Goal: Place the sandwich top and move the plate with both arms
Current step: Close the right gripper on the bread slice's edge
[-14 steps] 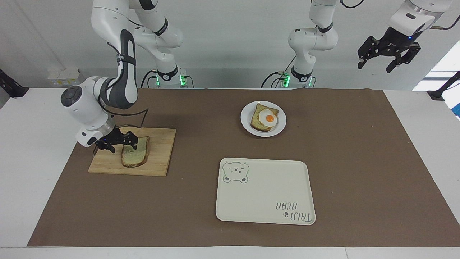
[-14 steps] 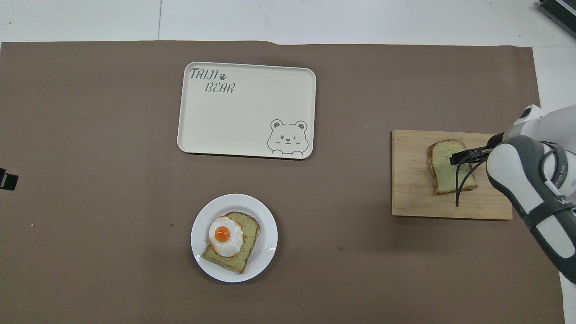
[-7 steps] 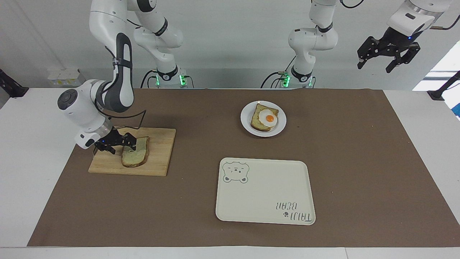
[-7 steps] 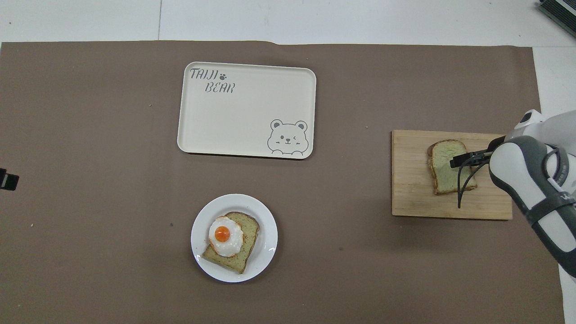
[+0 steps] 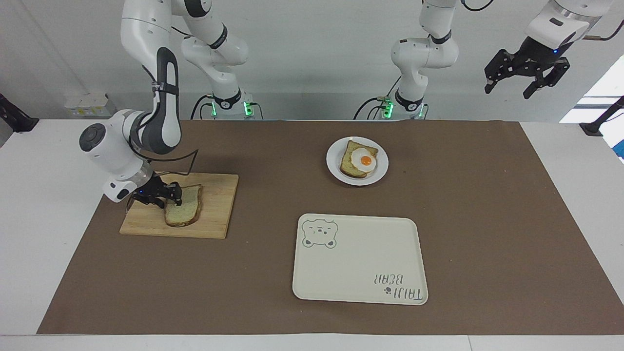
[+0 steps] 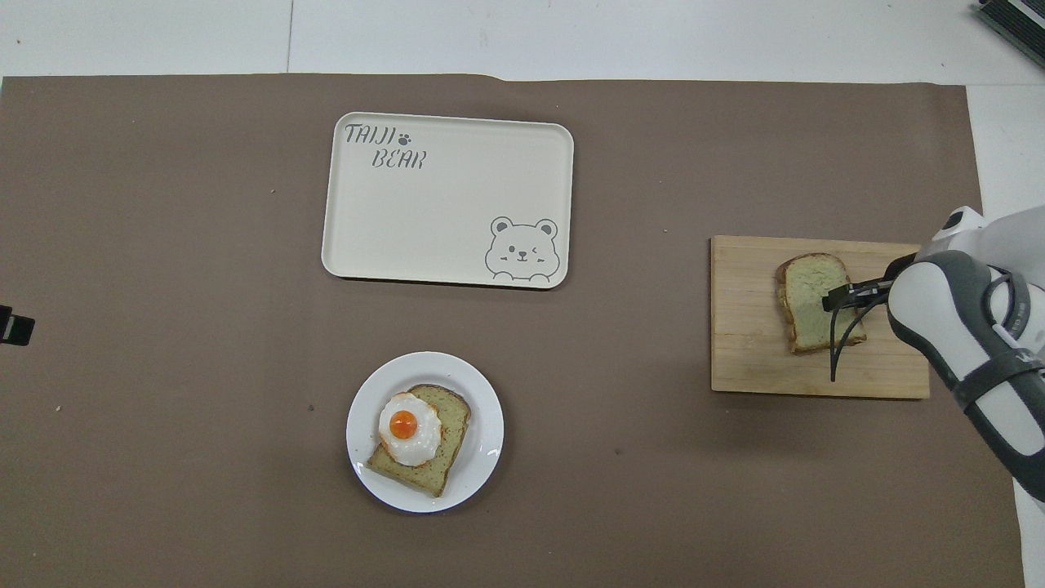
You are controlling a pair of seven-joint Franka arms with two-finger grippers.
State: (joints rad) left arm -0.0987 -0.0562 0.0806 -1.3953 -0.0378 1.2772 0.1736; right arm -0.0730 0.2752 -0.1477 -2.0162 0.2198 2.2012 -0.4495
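The right gripper (image 5: 165, 196) is pinching the edge of the bread top (image 5: 184, 211), its jaws narrow on the crust at the side toward the right arm's end of the board (image 5: 214, 214). The slice is lying on the board, not yet lifted. In my judgement the grip is shallow: the fingers should be seating fully across the crust before any lift, and the lift should be going straight up and slowly so the soft slice is not bending or tearing. The right arm is folded low, forearm slanting down to the board, wrist nearly level. The plate (image 5: 379, 174), bearing egg and bread, is sitting well apart from the board, toward the left arm's end. The left gripper (image 5: 527, 78) is waiting high, jaws wide, empty.
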